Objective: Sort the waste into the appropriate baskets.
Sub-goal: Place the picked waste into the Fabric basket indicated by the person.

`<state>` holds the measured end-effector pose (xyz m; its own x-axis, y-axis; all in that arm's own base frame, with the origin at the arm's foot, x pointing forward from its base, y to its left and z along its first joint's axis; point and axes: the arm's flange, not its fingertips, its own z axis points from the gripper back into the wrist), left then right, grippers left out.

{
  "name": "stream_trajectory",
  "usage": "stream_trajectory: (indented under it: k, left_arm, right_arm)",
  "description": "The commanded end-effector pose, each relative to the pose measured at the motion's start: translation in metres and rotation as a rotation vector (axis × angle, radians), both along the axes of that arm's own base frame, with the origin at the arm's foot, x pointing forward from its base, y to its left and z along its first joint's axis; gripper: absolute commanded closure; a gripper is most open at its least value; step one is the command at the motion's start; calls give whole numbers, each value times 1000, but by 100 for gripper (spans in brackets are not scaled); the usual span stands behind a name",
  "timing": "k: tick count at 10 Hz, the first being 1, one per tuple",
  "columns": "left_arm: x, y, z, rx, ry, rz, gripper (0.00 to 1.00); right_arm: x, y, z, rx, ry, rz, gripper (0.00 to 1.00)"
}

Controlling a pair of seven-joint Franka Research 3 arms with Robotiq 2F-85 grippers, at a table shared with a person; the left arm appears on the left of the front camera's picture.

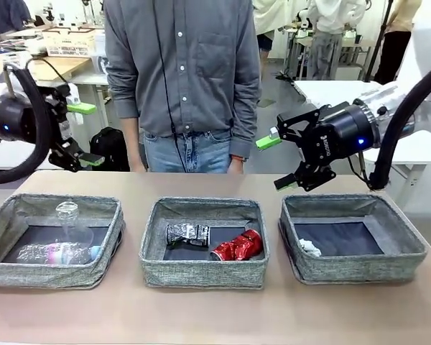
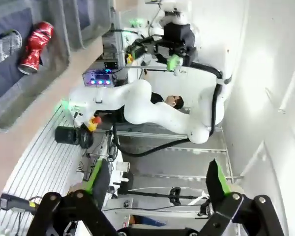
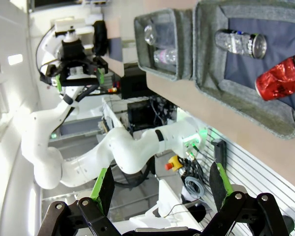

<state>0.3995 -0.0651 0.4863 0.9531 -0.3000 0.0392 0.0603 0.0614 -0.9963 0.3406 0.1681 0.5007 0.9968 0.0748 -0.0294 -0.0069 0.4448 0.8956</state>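
Note:
Three grey woven baskets stand in a row. The left basket (image 1: 108,244) holds a clear plastic cup (image 1: 67,212) and a bottle with a pink label (image 1: 57,253). In the middle basket (image 1: 201,272) lie a crushed dark patterned can (image 1: 187,233) and a crushed red can (image 1: 237,246). A white paper wad (image 1: 309,247) rests in the right basket (image 1: 359,267). My left gripper (image 1: 86,134) hovers open above and behind the left basket. My right gripper (image 1: 275,162) hangs open above the right basket's far left corner. Both are empty. The wrist views show the red can (image 2: 35,46) (image 3: 282,78).
A person in a grey shirt (image 1: 183,72) stands at the table's far edge behind the middle basket, arms down. The tabletop (image 1: 215,316) in front of the baskets is bare. Desks and equipment fill the background.

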Motion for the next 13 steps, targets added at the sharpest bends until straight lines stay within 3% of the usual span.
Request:
stream_trajectory:
  k: [1,13]
  left_arm:
    - [-8,12,24,91,-75,48,0]
    - [-8,12,24,91,-75,48,0]
  right_arm:
    - [2,0,-1,6,-17,11,0]
    - [2,0,-1,6,-17,11,0]
